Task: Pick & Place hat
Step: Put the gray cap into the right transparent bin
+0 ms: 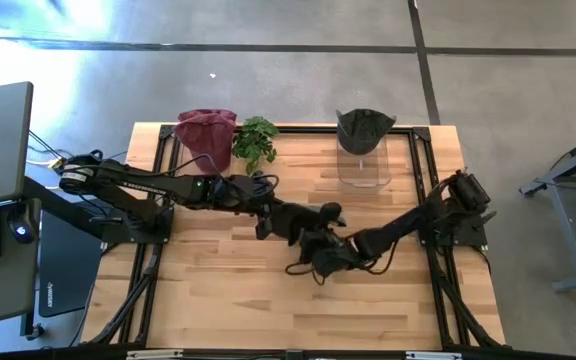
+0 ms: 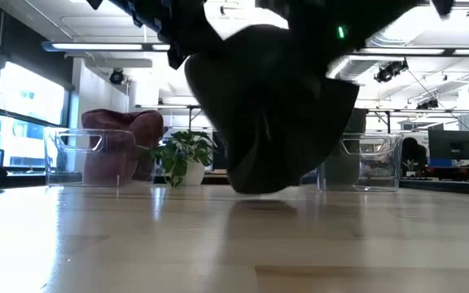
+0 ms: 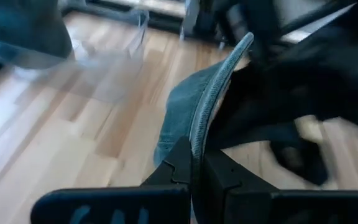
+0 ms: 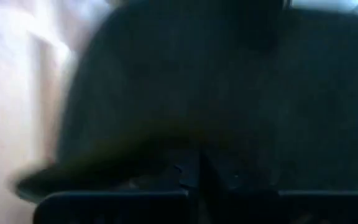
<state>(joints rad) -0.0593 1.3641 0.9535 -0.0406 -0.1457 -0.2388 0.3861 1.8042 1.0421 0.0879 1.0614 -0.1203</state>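
Note:
A dark grey hat is held up over the middle of the table between both grippers. In the low view the hat hangs below the arms, its lowest part just at the tabletop. My left gripper comes from the table's left and is shut on the hat. My right gripper comes from the right and is also shut on it. The left wrist view shows the hat's curved brim with its pale stitched rim. Dark cloth fills the right wrist view. My left gripper pinches the hat's brim edge between its two fingers, and the brim stands on edge, running away from them. My right gripper is shut on the hat's dark cloth; the cloth fills the view, so which part it has cannot be told.
At the far edge stand a maroon hat on a clear stand, a small potted plant, and a dark grey hat on a clear container. Bare wood lies toward the near edge. A black frame borders the table.

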